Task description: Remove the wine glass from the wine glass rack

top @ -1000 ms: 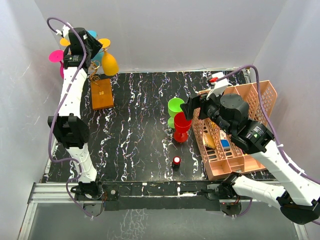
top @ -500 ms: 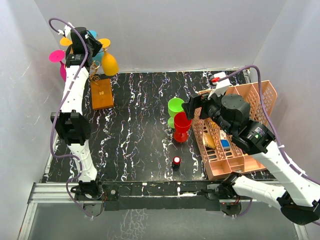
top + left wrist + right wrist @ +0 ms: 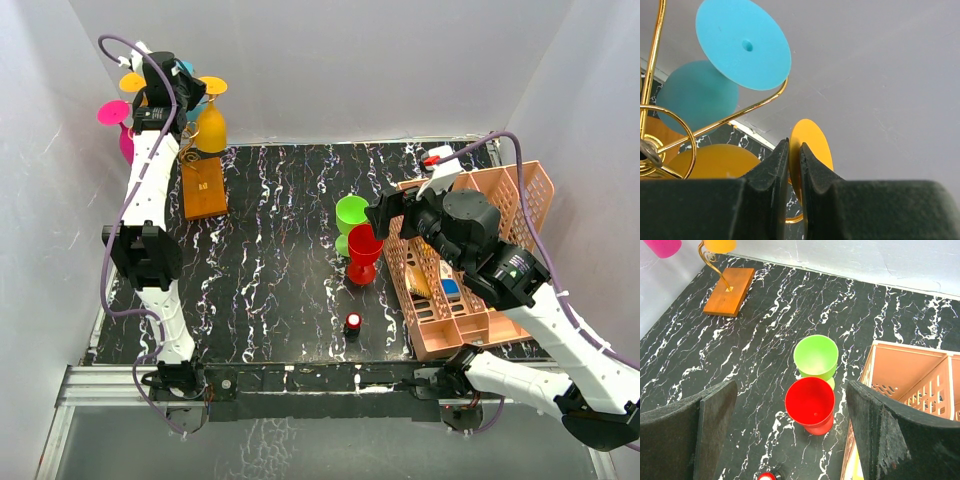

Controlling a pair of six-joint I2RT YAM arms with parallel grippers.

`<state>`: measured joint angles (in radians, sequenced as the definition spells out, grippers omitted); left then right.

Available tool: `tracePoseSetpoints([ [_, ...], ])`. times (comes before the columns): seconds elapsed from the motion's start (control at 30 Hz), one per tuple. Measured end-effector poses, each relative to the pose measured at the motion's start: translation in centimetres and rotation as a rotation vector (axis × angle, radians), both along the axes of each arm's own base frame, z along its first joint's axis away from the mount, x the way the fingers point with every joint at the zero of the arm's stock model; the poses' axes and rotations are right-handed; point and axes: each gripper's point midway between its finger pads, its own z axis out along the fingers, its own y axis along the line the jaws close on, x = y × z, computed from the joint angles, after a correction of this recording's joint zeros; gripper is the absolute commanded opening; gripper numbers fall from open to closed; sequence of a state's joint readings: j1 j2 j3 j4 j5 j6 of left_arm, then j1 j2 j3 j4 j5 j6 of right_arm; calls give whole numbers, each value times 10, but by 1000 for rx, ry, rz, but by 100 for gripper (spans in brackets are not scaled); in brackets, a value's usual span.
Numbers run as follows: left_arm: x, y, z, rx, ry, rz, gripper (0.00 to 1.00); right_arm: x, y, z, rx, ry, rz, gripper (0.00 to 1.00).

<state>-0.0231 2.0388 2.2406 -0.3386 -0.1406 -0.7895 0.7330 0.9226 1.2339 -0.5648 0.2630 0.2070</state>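
**Top view:** L pincer (image 3: pixel 190 95) is up in the far left corner, at the thin gold wire rack on its orange-brown block base (image 3: pixel 203 187). Big change vs a sec ago: the orange plastic wine glass (image 3: pixel 210 128) was hanging tilted out to the right, and now it hangs pretty much straight down. Its bowl sits over the far end of the block. IMO the pincer shut on it and pulled it square, so the grab is on but the lift-off isn't done. The glass is still at the rack afaict. A pink plastic glass (image 3: pixel 112 112) hangs on the left side of the rack.

**L wrist view:** the pincer (image 3: pixel 794 145) fingers are almost together, w/ orange showing in the slit. So it's clamped on the orange glass (image 3: pixel 815 145) right by the foot disc. Stem or disc edge, can't tell which. A gold wire loop (image 3: pixel 740 112) of the rack is just left of it, and the foot of a light blue plastic glass (image 3: pixel 742 42) is above.

**R wrist view:** R pincer (image 3: pixel 790 385) is spread wide w/ nothing in it, over the middle of the black marbled desk (image 3: pixel 765 315). Below it the red plastic cup (image 3: pixel 810 402) and lime green plastic cup (image 3: pixel 815 356) touch each other, both empty. The far compartment of the salmon-pink lattice basket (image 3: pixel 900 350) seen here looks empty. In the top view its near compartments hold something yellowish and something blue, too small to ID.
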Motion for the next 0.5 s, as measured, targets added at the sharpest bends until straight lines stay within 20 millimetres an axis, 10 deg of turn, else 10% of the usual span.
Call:
tracePoseSetpoints([
  [0.5, 1, -10, 7, -77, -26, -32, 0, 0, 0, 0, 1, 0, 0, 99],
])
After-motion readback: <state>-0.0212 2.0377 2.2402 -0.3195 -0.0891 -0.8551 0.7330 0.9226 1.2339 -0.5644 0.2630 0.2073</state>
